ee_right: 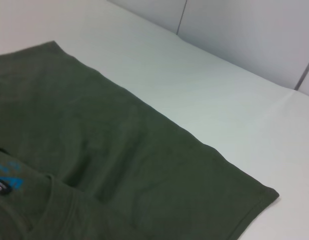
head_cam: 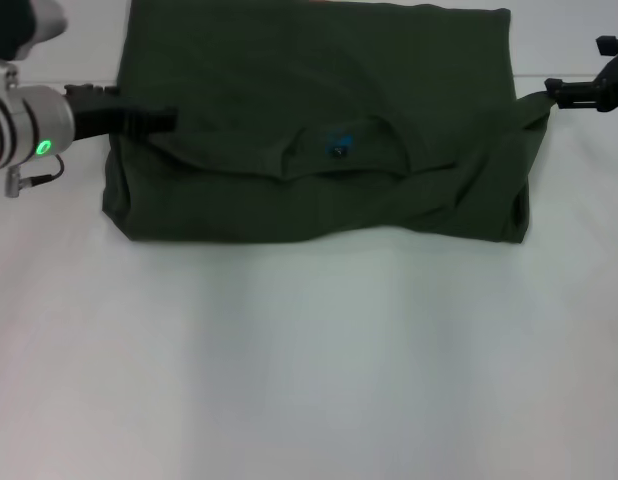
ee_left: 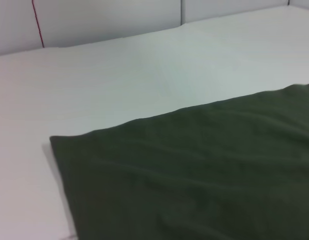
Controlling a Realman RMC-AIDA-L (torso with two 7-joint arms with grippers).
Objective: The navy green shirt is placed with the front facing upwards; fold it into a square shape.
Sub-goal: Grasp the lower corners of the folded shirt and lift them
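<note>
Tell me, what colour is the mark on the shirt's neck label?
Blue, on the neck label of the shirt; clearest in the right wrist view.

Dark green shirt (head_cam: 319, 90): soft matt cloth, dull dark olive, fine knit look, shallow wrinkles across surface; stitched hem along edge, ribbed collar band; small dark neck label (head_cam: 339, 142) with blue mark.
Worktop (head_cam: 309, 360): smooth white surface, matt to faintly sheeny.
Left tool (head_cam: 154, 120): matt black fingers, plastic-looking; wrist housing behind it brushed silvery metal, satin sheen, dark grooves.
Right tool (head_cam: 554, 90): matt black parts, material unclear.
</note>
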